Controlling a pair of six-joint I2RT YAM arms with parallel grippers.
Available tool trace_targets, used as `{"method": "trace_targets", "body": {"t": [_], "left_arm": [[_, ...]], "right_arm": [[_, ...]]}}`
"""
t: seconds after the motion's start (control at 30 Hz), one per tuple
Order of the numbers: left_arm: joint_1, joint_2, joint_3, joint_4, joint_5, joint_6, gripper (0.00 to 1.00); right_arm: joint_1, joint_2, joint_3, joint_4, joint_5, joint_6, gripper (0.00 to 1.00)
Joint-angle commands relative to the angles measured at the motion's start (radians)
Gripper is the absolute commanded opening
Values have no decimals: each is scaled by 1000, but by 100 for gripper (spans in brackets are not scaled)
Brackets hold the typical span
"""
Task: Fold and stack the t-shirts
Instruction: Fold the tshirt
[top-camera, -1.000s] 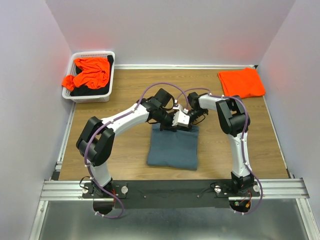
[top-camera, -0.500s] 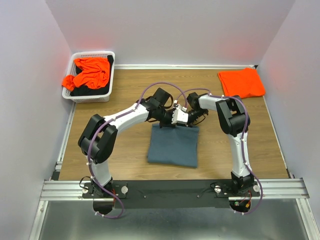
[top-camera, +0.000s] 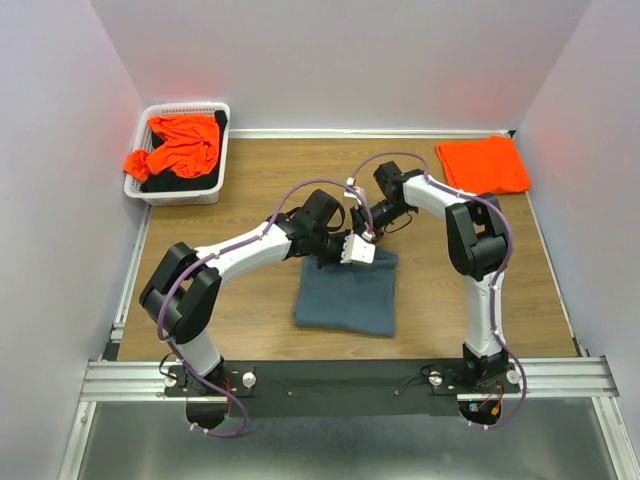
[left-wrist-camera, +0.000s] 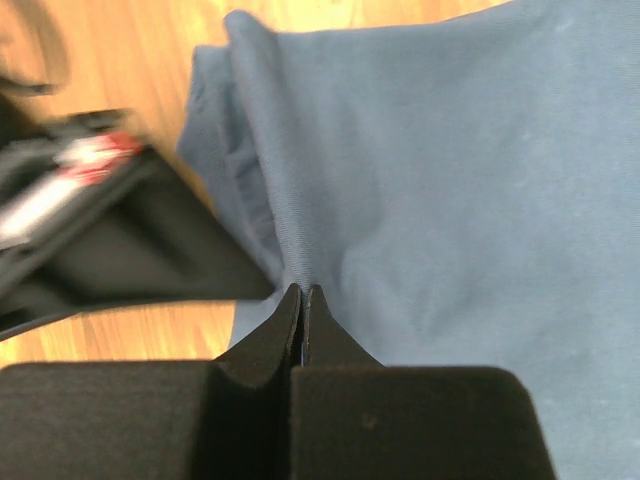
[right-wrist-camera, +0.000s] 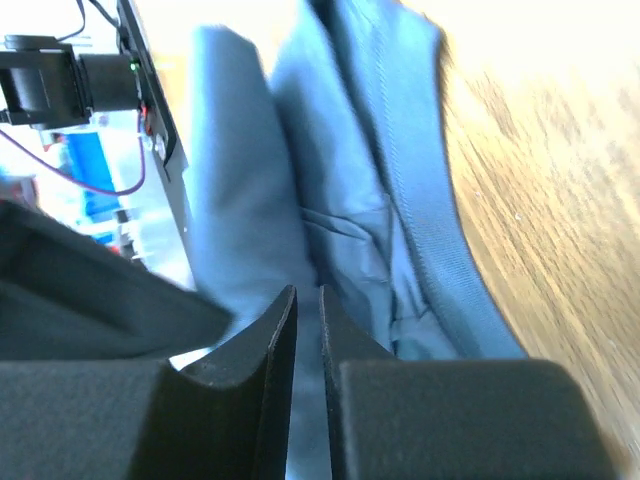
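Observation:
The slate blue-grey t-shirt (top-camera: 345, 295) lies folded flat at mid-table. It also shows in the left wrist view (left-wrist-camera: 450, 180) and the right wrist view (right-wrist-camera: 240, 180). My left gripper (top-camera: 352, 257) is over its far edge. Its jaws (left-wrist-camera: 302, 290) are shut, with the tips on a ridge of the cloth, and I see no cloth between them. My right gripper (top-camera: 368, 230) is just beyond the far edge. Its jaws (right-wrist-camera: 308, 292) stand a narrow gap apart, and nothing is clearly clamped. A folded orange t-shirt (top-camera: 483, 165) lies at the far right.
A white slotted basket (top-camera: 182, 196) stands at the far left. It holds a crumpled orange t-shirt (top-camera: 182, 145) over something dark. The two wrists are close together above the blue shirt's far edge. Walls stand on three sides of the table.
My left gripper stayed in place over the blue shirt's far edge. My right gripper drew back from the far edge towards the back. The shirt kept its shape.

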Motion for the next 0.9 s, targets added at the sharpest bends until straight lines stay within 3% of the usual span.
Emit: {"method": "trace_targets", "body": {"t": [0.0,0.4,0.87], "left_arm": [[-30,-34,-34,31,-24,21,0],[-38,-68,-23,49,-76,32,0],[-6,-45,26,129,-138,26,0]], "right_arm": [[6,-50,69,-23,69,-18,22],[11,157,113,-132,46,-167,15],[19,169,45,-131,35,-216,13]]}}
